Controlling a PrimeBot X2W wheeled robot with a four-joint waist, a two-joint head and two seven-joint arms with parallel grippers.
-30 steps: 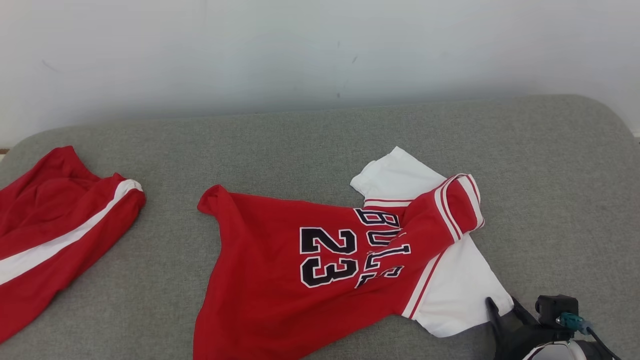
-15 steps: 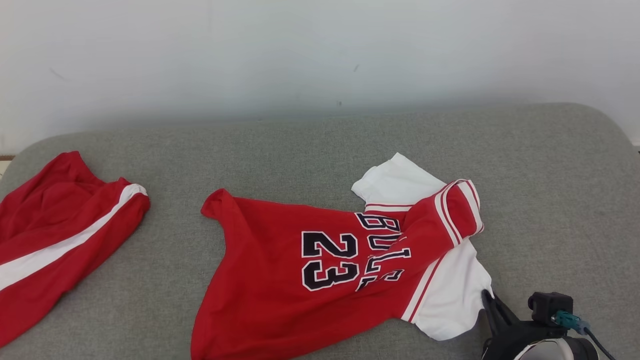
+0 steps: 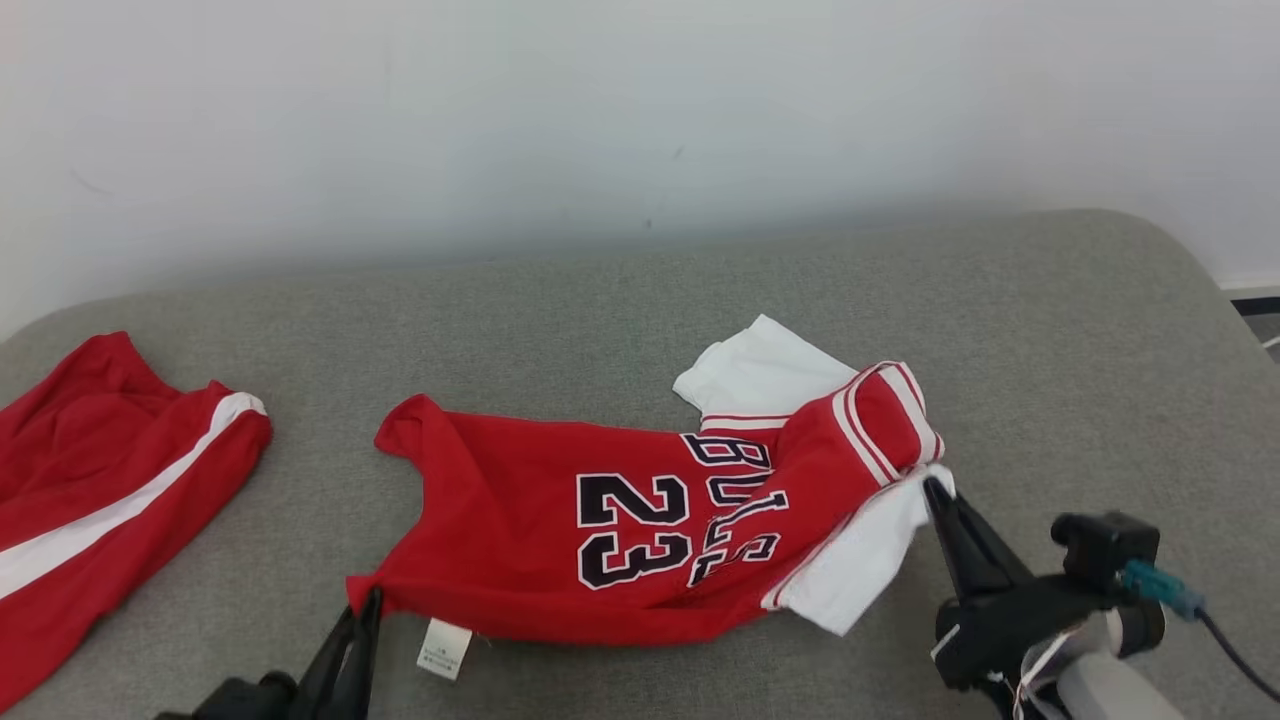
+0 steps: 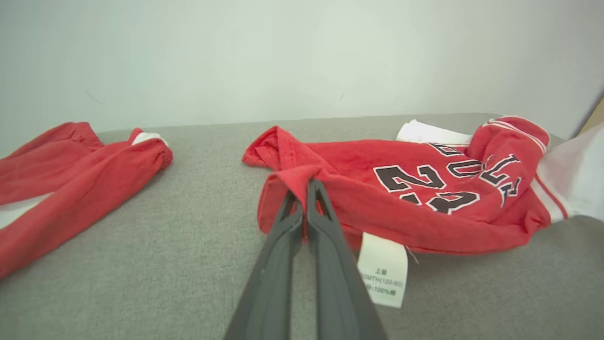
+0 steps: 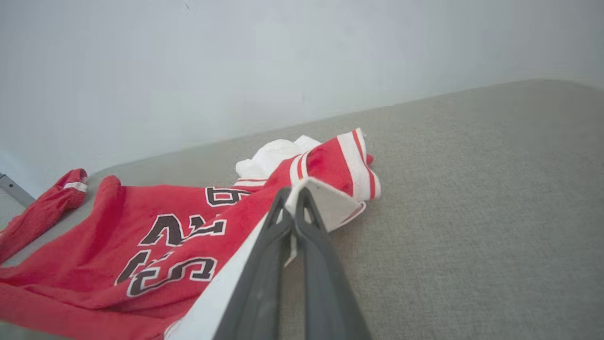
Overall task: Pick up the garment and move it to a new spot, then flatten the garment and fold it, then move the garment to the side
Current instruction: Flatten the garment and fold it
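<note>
One label (image 4: 383, 269) by left end effector (image 4: 305, 187)

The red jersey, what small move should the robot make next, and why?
Probably lift both arms together slightly. The left gripper is shut on the red jersey at its hem corner, the right gripper on its white sleeve, and it lies crumpled on the grey cushion.
</note>
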